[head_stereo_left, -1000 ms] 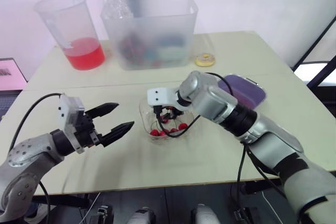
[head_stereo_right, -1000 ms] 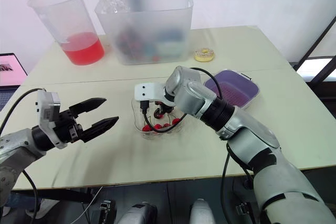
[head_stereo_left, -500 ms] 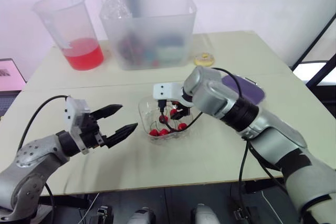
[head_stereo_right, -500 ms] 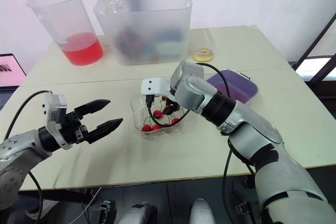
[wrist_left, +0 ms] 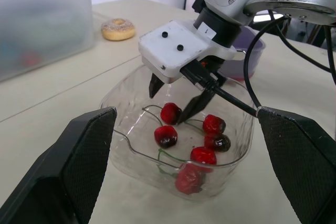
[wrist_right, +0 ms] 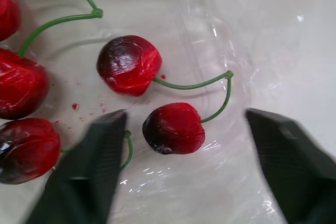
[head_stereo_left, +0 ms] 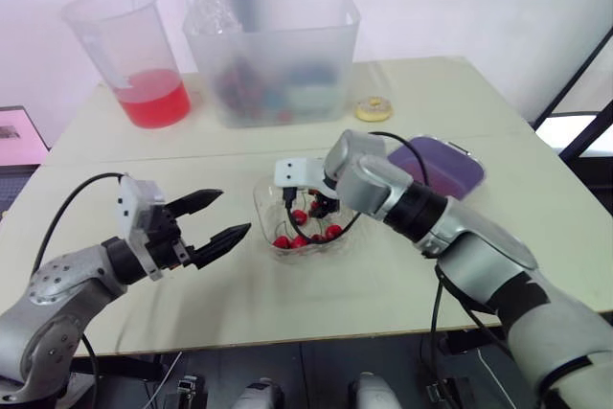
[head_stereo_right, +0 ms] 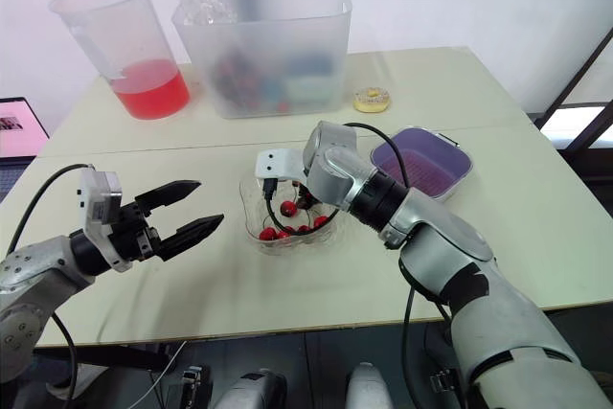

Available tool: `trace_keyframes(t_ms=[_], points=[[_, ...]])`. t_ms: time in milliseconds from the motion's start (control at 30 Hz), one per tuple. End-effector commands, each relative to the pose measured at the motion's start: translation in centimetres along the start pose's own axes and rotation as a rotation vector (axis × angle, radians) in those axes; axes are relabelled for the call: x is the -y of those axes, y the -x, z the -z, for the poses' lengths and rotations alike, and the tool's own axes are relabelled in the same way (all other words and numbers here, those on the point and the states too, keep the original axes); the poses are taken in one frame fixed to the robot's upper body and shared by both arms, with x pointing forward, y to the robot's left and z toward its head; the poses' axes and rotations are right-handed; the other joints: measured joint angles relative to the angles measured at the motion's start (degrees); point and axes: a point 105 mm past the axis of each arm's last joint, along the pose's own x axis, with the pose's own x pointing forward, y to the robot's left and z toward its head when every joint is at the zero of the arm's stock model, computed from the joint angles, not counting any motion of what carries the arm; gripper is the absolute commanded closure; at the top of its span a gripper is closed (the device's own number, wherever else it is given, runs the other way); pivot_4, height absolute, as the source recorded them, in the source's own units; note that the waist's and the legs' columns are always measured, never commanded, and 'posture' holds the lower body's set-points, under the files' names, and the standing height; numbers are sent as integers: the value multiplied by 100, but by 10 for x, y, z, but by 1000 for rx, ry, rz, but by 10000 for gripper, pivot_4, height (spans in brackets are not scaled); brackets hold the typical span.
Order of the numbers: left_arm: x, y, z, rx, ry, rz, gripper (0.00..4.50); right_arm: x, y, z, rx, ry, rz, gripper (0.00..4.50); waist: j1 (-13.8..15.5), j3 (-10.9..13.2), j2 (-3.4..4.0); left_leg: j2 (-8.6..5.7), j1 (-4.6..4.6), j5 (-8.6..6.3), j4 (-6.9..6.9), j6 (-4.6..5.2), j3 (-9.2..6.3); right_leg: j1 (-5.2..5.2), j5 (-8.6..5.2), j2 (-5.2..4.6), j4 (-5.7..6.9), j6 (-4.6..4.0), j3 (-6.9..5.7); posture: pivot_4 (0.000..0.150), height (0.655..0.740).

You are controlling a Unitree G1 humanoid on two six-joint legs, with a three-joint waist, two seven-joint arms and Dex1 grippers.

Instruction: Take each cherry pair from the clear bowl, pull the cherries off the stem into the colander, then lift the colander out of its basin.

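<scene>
My right tool inside the bowl, spread around a cherry, my left tool spread wide over the tabletop at the bowl's 9 o'clock.

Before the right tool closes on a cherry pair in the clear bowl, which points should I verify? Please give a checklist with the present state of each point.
1. Right tool open: ok, its fingers stand apart inside the clear bowl.
2. Cherry pair between those fingers: ok, one cherry of a joined pair lies in the gap.
3. Pair gripped: not ok, both fingers stand clear of it.
4. Left tool open and ready: ok, it hovers to the left of the bowl.
5. Colander near: ok, it stands beside the bowl on the robot's right.
6. Colander empty: cannot tell.
</scene>
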Motion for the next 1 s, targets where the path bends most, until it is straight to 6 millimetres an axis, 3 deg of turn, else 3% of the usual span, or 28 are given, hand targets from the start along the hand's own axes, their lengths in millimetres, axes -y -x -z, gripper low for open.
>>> trace_keyframes(t_ms=[33, 467, 600, 633, 700, 1000], points=[[5, 0, -10, 23, -42, 14, 0, 5, 7, -7, 8, 17, 29, 15940, 0, 0, 0, 0, 0, 0, 0, 0, 0, 0, 0, 0, 0, 0, 0, 1500, 7400], [5, -2, -11, 25, -46, 18, 0, -6, 0, 2, -39, 9, -26, 15940, 0, 0, 0, 0, 0, 0, 0, 0, 0, 0, 0, 0, 0, 0, 0, 1500, 7400], [5, -2, -12, 25, -48, 17, 0, -6, -2, 1, -35, 1, -23, 27657, 0, 0, 0, 0, 0, 0, 0, 0, 0, 0, 0, 0, 0, 0, 0, 1500, 7400], [5, -2, -12, 24, -49, 17, 0, -6, -2, 1, -35, 2, -23, 33664, 1, 0, 0, 0, 0, 0, 0, 0, 0, 0, 0, 0, 0, 0, 0, 1500, 7400], [5, -1, -12, 23, -50, 16, 0, -6, -2, 0, -29, 4, -23, 40622, 0, 0, 0, 0, 0, 0, 0, 0, 0, 0, 0, 0, 0, 0, 0, 1500, 7400], [2, -1, -13, 25, -47, 12, 0, -2, 19, -15, 81, 55, -16, 40622, 3, 0, 0, 0, 0, 0, -1, 0, 0, -1, 0, 0, 0, 0, 0, 1500, 7400]])
